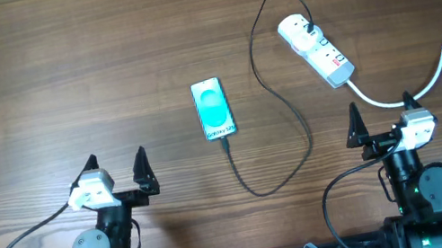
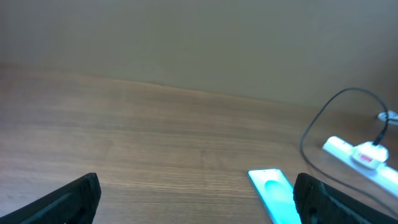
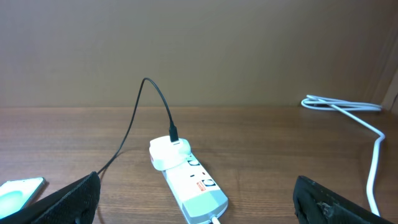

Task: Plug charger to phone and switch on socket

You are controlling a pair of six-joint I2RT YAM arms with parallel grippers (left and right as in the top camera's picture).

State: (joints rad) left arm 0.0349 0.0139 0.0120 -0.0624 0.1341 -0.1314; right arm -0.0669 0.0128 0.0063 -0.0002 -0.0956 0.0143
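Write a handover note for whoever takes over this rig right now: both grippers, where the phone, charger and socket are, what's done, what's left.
Left gripper: open, empty, front left, apart from everything.
Right gripper: open, empty, front right, nearer than the socket.
Phone: lies flat in the middle, screen lit cyan.
Socket: far right of the phone, with a white adapter seated in it.
Charger: runs from the adapter, loops forward, and its tip meets the phone's near end.
Done: the charger looks plugged in, though how well it is seated can't be confirmed.
Left: switch on the socket. The switch state can't be read here.
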